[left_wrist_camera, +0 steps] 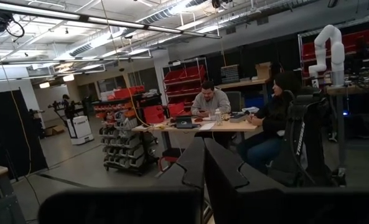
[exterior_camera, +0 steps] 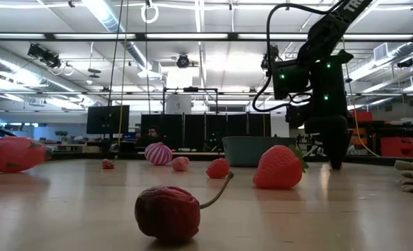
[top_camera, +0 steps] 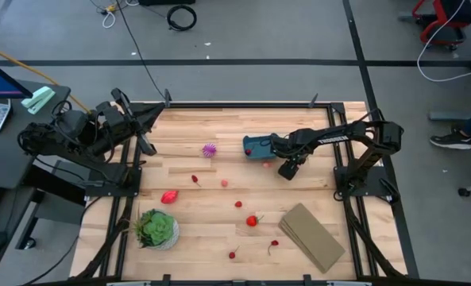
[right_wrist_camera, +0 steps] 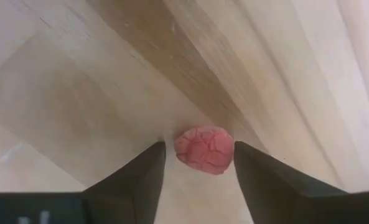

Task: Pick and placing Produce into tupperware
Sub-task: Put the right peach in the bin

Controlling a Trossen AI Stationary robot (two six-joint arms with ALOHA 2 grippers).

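While the right gripper (right_wrist_camera: 198,163) stood low over the bench, its fingers (right_wrist_camera: 140,177) were spread either side of a pink wrinkled fruit (right_wrist_camera: 204,149), not yet pinching it. To grasp well, I judged it should stay centred and close gently so the round piece did not squirt out. Just beyond lay the teal tupperware (top_camera: 257,145), toward the bench's far edge, near its middle. More produce lay scattered across the middle. The left gripper (left_wrist_camera: 203,180), pressed together and empty, waited off the far-left corner.

A pink wrinkled fruit (right_wrist_camera: 205,149) lies on the wooden table (right_wrist_camera: 78,93) between the right gripper's (right_wrist_camera: 200,171) parted fingers.
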